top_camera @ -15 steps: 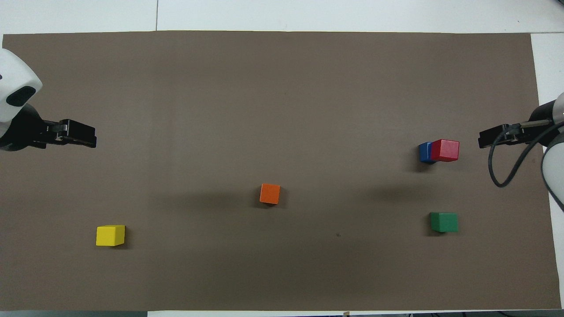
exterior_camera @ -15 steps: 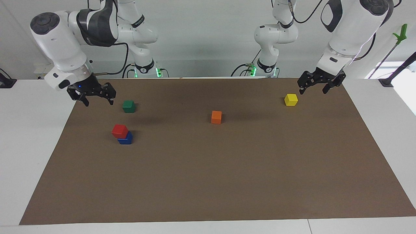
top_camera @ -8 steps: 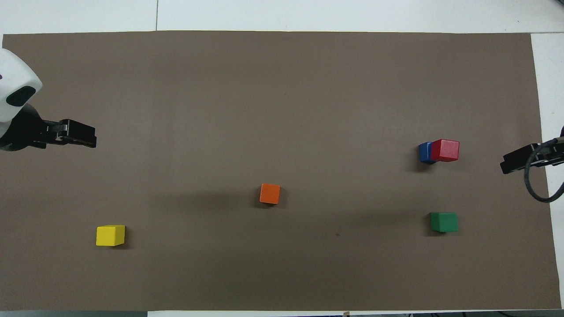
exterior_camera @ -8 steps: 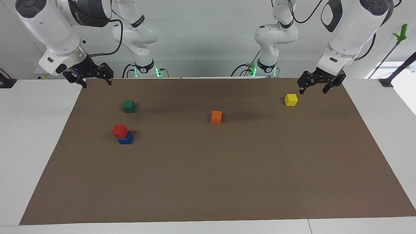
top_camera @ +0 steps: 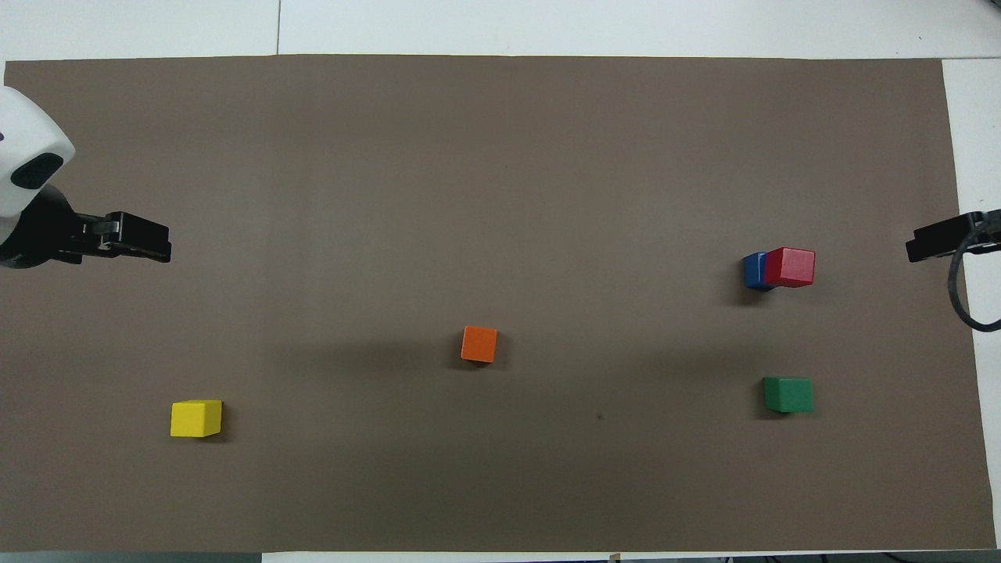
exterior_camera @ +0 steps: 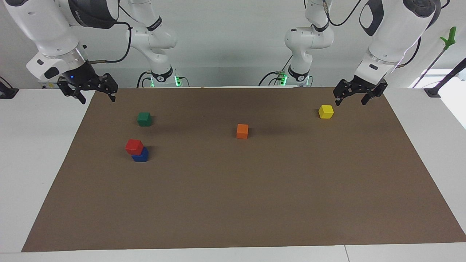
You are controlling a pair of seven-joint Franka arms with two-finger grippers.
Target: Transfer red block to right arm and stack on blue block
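The red block [exterior_camera: 134, 146] [top_camera: 791, 267] rests on top of the blue block [exterior_camera: 141, 155] [top_camera: 754, 270], set off a little toward the right arm's end of the table. My right gripper [exterior_camera: 97, 98] [top_camera: 931, 245], the one with the blue light, hangs open and empty over the mat's edge at the right arm's end, well clear of the stack. My left gripper [exterior_camera: 350, 101] [top_camera: 148, 241] waits open and empty, raised beside the yellow block at the left arm's end.
A green block [exterior_camera: 144, 119] [top_camera: 788, 394] lies nearer to the robots than the stack. An orange block [exterior_camera: 242, 131] [top_camera: 478, 344] sits mid-mat, a yellow block [exterior_camera: 326, 111] [top_camera: 196, 417] toward the left arm's end. The brown mat [exterior_camera: 233, 203] covers the table.
My right gripper has risen and drawn back from beside the stack to the mat's edge at its own end. The stack and the left arm have not moved.
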